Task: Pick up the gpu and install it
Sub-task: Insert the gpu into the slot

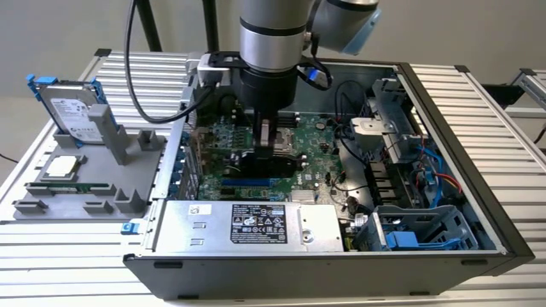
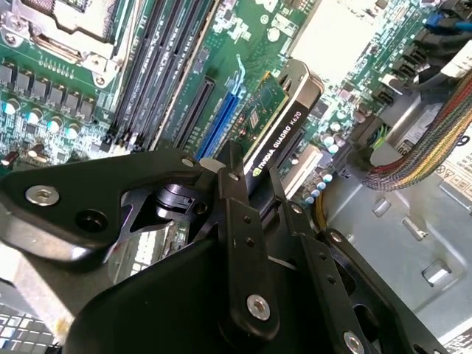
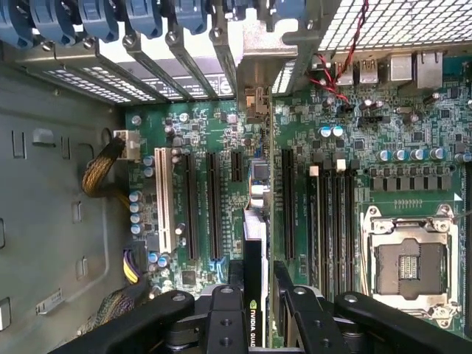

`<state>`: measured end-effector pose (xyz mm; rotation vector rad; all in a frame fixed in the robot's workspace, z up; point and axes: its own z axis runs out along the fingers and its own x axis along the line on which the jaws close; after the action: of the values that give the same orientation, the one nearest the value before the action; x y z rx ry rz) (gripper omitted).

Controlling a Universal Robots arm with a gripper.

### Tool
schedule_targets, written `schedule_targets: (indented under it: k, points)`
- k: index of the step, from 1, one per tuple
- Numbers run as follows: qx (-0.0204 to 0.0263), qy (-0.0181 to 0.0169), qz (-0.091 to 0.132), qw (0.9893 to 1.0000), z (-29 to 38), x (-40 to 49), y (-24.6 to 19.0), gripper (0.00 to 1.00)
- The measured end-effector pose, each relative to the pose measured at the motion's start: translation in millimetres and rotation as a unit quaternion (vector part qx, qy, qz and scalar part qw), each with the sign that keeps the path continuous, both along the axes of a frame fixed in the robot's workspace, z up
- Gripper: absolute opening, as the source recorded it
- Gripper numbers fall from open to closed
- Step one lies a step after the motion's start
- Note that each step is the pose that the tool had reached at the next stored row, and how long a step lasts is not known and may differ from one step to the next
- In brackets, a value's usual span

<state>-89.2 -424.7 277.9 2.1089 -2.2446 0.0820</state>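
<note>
The gpu stands on edge over the motherboard inside the open computer case. My gripper is shut on it, one black finger on each face. In the first wrist view the gpu runs between the fingers toward its silver end bracket at the case's rear wall. It lines up along the expansion slots, beside a blue slot. I cannot tell whether its edge is in a slot. In the exterior view my gripper hangs low over the board's middle.
A grey fixture at the exterior view's left holds a hard drive with a blue frame, a memory stick and a chip. The power supply, drive cages, cable bundles and processor socket surround the gripper.
</note>
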Motion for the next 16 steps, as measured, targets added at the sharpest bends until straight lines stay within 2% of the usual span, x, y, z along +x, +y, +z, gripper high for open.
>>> schedule_targets:
  k: [5, 10, 16]
  points:
    - [0.0000, 0.0000, 0.000, 1.0000, -3.1, -3.1, -0.8, 0.00]
    - [0.0000, 0.0000, 0.001, 1.0000, -4.8, -4.7, -3.4, 0.00]
    - [-0.0001, 0.0000, 0.001, 1.0000, -8.3, -7.2, -3.7, 0.00]
